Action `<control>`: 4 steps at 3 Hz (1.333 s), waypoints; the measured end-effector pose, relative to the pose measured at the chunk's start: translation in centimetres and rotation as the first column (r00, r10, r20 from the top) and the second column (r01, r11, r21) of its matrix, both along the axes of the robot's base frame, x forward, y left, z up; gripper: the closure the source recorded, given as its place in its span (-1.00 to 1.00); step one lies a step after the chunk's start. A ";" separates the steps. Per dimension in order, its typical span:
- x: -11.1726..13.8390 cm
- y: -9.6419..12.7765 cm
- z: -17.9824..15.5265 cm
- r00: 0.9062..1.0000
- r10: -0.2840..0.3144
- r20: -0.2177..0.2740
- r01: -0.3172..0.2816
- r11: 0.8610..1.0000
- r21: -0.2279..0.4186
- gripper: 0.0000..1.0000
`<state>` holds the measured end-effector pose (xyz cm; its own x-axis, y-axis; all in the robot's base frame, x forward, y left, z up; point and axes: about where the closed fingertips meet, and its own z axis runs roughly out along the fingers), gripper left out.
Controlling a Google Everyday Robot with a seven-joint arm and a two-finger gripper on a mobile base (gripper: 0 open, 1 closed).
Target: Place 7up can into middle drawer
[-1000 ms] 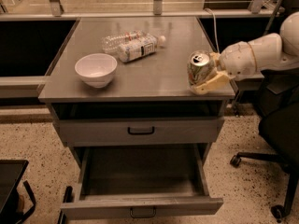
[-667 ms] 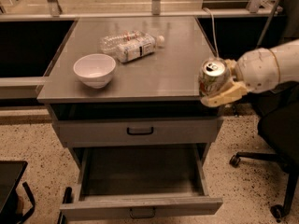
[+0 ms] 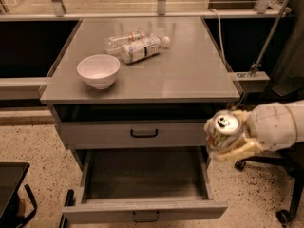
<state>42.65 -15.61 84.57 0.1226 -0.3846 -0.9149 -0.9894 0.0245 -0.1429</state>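
Observation:
My gripper (image 3: 227, 139) comes in from the right and is shut on the 7up can (image 3: 221, 130), a silver-and-green can with its pull-tab top facing up. It holds the can in the air off the cabinet's front right corner, above the right wall of the middle drawer (image 3: 142, 209). That grey drawer is pulled out and open, with a small black loop handle; its inside looks empty. The identical grey drawer front (image 3: 137, 134) above it is closed.
A white bowl (image 3: 98, 71) and two clear plastic bottles (image 3: 135, 45) lie on the grey cabinet top (image 3: 190, 75). An office chair base (image 3: 280, 194) stands at the right on the speckled floor. A black object is at the bottom left.
My gripper has carried the can off the tabletop's right edge, down and forward, to beside the open drawer. The view has not shifted.

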 end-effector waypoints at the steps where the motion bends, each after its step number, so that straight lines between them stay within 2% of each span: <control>1: 0.9 0.8 -6.1 0.998 -0.005 0.068 0.007 1.000 -0.025 1.00; 2: 5.1 0.7 -9.7 0.979 -0.081 0.189 0.083 0.997 -0.005 1.00; 3: 7.3 0.4 -11.3 0.961 -0.130 0.245 0.134 0.991 0.001 1.00; 4: 7.3 0.4 -11.2 0.961 -0.130 0.246 0.134 0.991 0.001 1.00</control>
<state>49.98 -15.21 73.33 0.2893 -0.4265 -0.8569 -0.9124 0.1480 -0.3817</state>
